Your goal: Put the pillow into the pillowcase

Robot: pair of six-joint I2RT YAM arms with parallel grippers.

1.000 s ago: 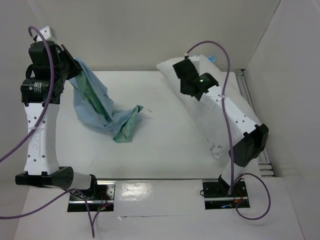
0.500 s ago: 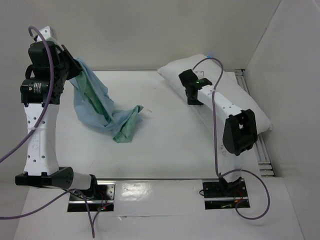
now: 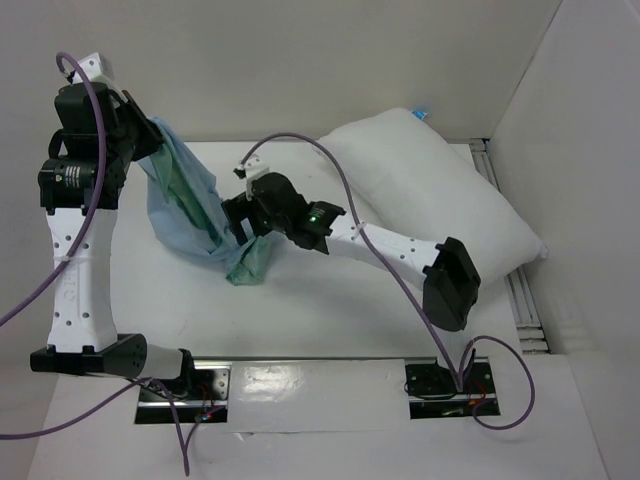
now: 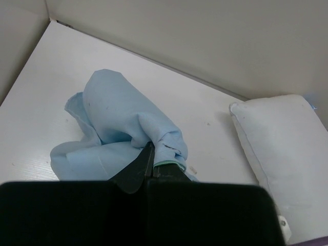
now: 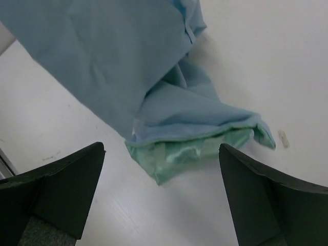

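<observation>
Swinging away from the pillow, which lies untouched on the counter well off to its right, the right end effector now hangs released, fingers spread wide, just above the green-lined hem of the pillowcase. The left end effector stays clenched on the pillowcase's upper edge, the cloth draping down below it. That suggests the right arm means to take the hem and open the mouth; the pillow is not yet inside.

The left pincer seems clamped on the blue pillowcase; the white pillow lies apart, rightward.
</observation>
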